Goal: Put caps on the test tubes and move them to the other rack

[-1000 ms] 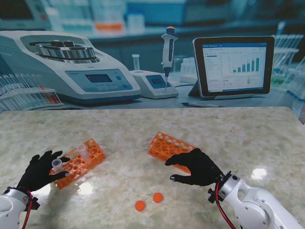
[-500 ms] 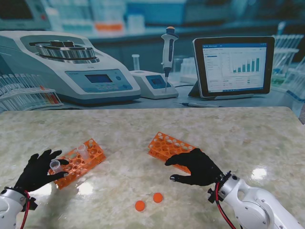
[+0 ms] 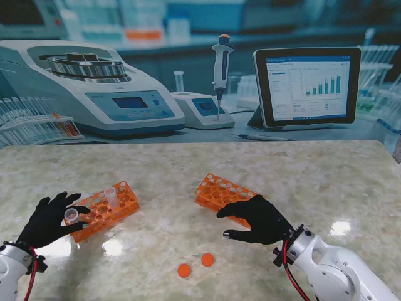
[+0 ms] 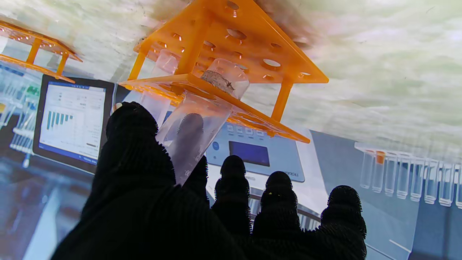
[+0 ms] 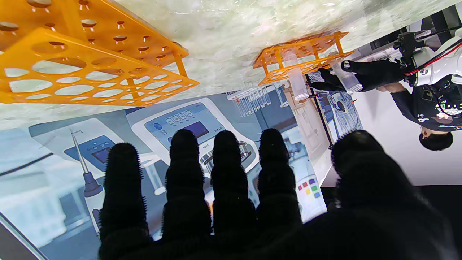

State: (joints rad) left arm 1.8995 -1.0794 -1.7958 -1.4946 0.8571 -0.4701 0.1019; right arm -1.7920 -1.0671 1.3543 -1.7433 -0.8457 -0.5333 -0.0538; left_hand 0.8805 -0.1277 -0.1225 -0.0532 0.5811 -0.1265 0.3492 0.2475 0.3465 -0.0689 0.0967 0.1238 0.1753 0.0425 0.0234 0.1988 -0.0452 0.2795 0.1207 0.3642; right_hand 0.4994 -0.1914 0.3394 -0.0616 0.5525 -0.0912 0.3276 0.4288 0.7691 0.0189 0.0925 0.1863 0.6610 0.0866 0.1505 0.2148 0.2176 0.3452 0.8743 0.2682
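Left hand lifting an uncapped tube from the left rack, tube leaning.

The left hand [image 3: 49, 219] pinches a clear test tube [image 4: 193, 133] between thumb and index finger, its other fingers spread free. The tube's base is still caught in the left orange rack [image 3: 103, 210], at the end nearest me. Its long axis tilts, open mouth toward the hand, base toward the rack. Pulling along that slant could jam the base in the hole and drag or tip the light rack, upsetting the second tube [image 3: 111, 197] standing upright in it. The right hand [image 3: 258, 219] hovers open, holding nothing, above the near edge of the empty right rack [image 3: 220, 191]. Two orange caps [image 3: 195, 264] lie on the marble table [image 3: 301, 169], nearer to me.
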